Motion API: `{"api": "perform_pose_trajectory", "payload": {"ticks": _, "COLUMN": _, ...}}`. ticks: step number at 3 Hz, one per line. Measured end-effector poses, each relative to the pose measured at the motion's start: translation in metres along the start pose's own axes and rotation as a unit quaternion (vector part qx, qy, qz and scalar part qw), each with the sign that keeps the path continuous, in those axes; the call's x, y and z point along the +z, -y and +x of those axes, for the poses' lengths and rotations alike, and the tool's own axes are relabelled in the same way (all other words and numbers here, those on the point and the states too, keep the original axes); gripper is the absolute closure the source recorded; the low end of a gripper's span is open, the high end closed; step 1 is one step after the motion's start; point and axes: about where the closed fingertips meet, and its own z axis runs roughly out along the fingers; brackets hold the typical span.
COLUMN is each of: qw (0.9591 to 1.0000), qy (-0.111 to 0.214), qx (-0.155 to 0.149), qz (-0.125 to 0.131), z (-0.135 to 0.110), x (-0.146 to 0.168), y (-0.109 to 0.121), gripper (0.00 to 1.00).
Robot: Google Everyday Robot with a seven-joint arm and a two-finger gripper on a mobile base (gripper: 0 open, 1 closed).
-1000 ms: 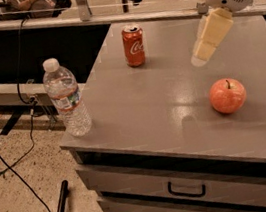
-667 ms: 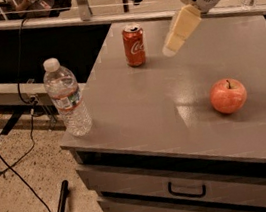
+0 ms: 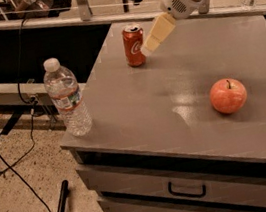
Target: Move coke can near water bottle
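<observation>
Evidently the gripper (image 3: 152, 47) has swung left to the 3 o'clock side of the can (image 3: 134, 46), perhaps touching it, its opening impossible to tell, so a grasp seems next; the can stands at the table's (image 3: 184, 76) 11 o'clock, the bottle (image 3: 67, 99) well apart at 8.

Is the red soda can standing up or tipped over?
Standing up. The coke can shows its silver top facing up, base on the table; the gripper is close beside it.

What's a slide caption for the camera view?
Gripper close beside the upright coke can; water bottle at the near-left corner of the table, apple at right.
</observation>
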Motion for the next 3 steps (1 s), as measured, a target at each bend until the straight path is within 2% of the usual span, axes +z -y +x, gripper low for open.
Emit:
{"api": "perform_pose_trajectory", "payload": {"ticks": 2, "qw": 0.9995, "qy": 0.017, "qx": 0.026, "qz": 0.011, "z": -0.003, "x": 0.032, "y": 0.014, "gripper": 0.00}}
{"api": "perform_pose_trajectory", "payload": {"ticks": 3, "qw": 0.9988, "qy": 0.040, "qx": 0.026, "qz": 0.006, "z": -0.009, "x": 0.045, "y": 0.016, "gripper": 0.00}}
